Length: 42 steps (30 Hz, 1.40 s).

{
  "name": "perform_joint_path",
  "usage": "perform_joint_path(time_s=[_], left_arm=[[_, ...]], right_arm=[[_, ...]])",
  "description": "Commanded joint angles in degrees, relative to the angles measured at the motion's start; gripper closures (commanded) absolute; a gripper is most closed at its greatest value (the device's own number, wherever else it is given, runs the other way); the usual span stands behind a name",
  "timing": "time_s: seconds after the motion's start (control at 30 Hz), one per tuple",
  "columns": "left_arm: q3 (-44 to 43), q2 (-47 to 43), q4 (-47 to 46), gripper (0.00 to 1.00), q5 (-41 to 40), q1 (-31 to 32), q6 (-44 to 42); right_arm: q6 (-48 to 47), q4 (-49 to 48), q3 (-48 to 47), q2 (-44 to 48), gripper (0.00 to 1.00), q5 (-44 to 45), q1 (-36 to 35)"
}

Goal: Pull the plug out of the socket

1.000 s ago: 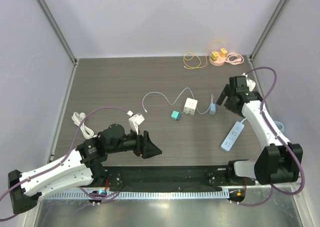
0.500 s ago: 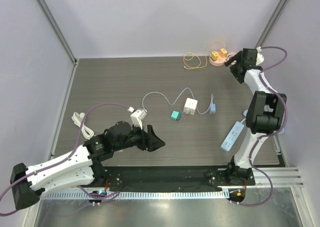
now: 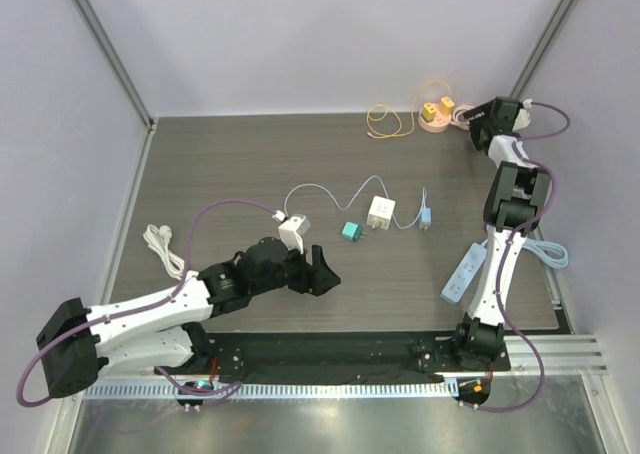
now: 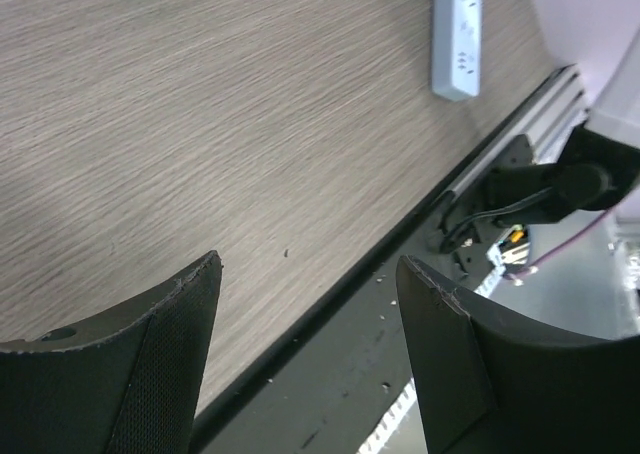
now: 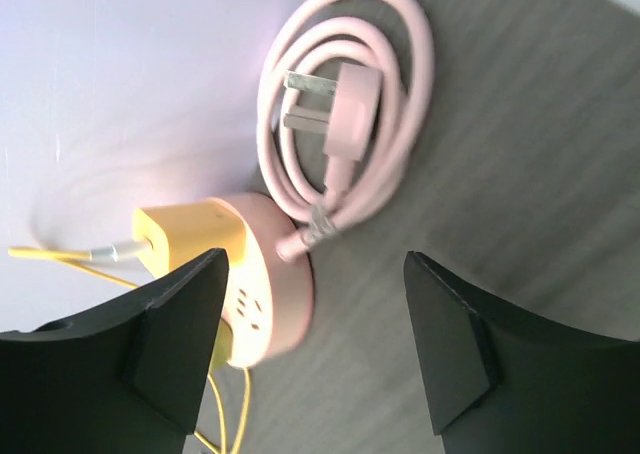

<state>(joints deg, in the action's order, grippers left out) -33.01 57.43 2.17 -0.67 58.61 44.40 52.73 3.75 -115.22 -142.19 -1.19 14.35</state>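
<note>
A round pink socket (image 3: 434, 122) lies at the back right of the table with two yellow plugs (image 3: 428, 111) in it. In the right wrist view the socket (image 5: 270, 274) lies on the left with one yellow plug (image 5: 180, 236) stuck in it, and its pink coiled cord (image 5: 345, 124) lies beyond. My right gripper (image 3: 478, 129) is open just right of the socket, and in its own view (image 5: 312, 264) the left finger is beside the socket's edge and holds nothing. My left gripper (image 3: 325, 274) is open and empty over the table's front middle, also seen in its own view (image 4: 308, 264).
A white power strip (image 3: 464, 272) lies at the right front, also in the left wrist view (image 4: 456, 34). A white cube adapter (image 3: 380, 212), a teal adapter (image 3: 351, 232) and a small blue plug (image 3: 425, 217) lie mid-table. A white cable coil (image 3: 165, 249) lies left. A yellow cable (image 3: 385, 122) lies by the socket.
My right arm has swung from the middle right up to the back right corner beside the pink socket. My left gripper has moved a little right along the front.
</note>
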Motion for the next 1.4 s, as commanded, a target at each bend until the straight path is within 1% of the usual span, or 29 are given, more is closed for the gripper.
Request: perform_joint_path(time_s=[0.0, 0.13, 0.23, 0.3, 0.43, 0.5, 0.53, 0.57, 0.67, 0.77, 0.9, 0.97, 1.0, 1.07, 1.1, 1.17, 1.2, 1.27, 1.33, 1.37], left_arm=[[-4.2, 3.7, -6.1, 0.28, -1.1, 0.1, -2.7], [-7.1, 7.5, -8.8, 0.28, 0.0, -0.2, -3.4], [-7.7, 9.0, -9.7, 0.28, 0.4, -0.2, -3.3], [-7.5, 9.0, -10.1, 0.28, 2.0, -0.3, -3.3], [-6.5, 7.2, -8.5, 0.28, 1.2, -0.6, -3.6], [-5.7, 5.0, -7.6, 0.28, 1.1, -1.0, -3.9], [-5.0, 4.4, -7.4, 0.28, -0.6, -1.1, -4.0], [-4.7, 3.7, -6.9, 0.28, -1.0, -1.4, -4.1], [-4.0, 0.9, -5.3, 0.28, -2.3, -1.8, -4.7], [-3.6, -1.1, -4.4, 0.28, -3.2, -2.0, -5.2], [-3.5, -2.5, -2.8, 0.27, -4.4, -2.1, -6.0], [-3.5, -3.1, -2.4, 0.26, -5.1, -2.3, -6.3], [-3.5, -3.4, -2.4, 0.26, -5.4, -2.3, -6.4], [-3.2, -4.0, -2.4, 0.25, -5.7, -2.4, -6.6], [-3.1, -4.2, -2.4, 0.25, -5.8, -2.4, -6.7], [-3.0, -4.3, -2.4, 0.25, -5.8, -2.6, -6.9], [-3.2, -4.3, -1.0, 0.25, -5.7, -2.6, -6.9], [-3.4, -4.3, -0.9, 0.25, -5.6, -2.7, -7.0], [-3.6, -4.2, -0.5, 0.25, -5.3, -2.8, -7.3], [-3.8, -4.2, -0.6, 0.25, -5.3, -2.8, -7.3]], right_arm=[[5.9, -1.4, -6.2, -4.4, 0.24, -2.6, -0.4], [10.3, -2.3, -5.0, -5.7, 0.3, -1.6, -0.8], [12.2, -2.5, -2.9, -5.2, 0.32, 0.7, -1.4], [14.4, -2.6, -2.4, -5.6, 0.37, 0.9, -1.5], [18.5, -3.0, -3.3, -8.3, 0.39, 0.8, -1.4], [19.5, -3.0, -4.1, -9.2, 0.42, 0.9, -1.7], [20.4, -2.9, -4.1, -9.6, 0.43, 0.9, -1.8], [20.7, -2.9, -4.1, -9.9, 0.44, 3.0, -2.0], [21.4, -2.3, -5.4, -10.9, 0.48, 4.4, -2.5], [21.8, -2.2, -6.3, -12.0, 0.57, 4.9, -3.0], [21.8, -1.6, -6.7, -12.3, 0.63, 7.2, -3.8], [21.1, -0.9, -8.8, -12.9, 0.66, 7.2, -4.1], [20.4, -0.3, -9.4, -13.5, 0.72, 7.0, -4.2], [20.1, 0.2, -9.8, -13.6, 0.78, 6.6, -4.2], [20.2, 0.3, -9.8, -13.6, 0.85, 6.5, -4.2], [20.3, 0.2, -9.5, -13.3, 0.93, 5.1, -4.1], [20.8, 0.0, -9.2, -12.6, 0.98, 4.3, -4.1], [21.3, -0.6, -6.8, -11.4, 0.99, 2.0, -4.2], [21.2, -2.1, -4.0, -9.3, 0.99, 1.9, -4.2], [20.9, -2.7, 0.4, -6.0, 0.99, 1.9, -4.2]])
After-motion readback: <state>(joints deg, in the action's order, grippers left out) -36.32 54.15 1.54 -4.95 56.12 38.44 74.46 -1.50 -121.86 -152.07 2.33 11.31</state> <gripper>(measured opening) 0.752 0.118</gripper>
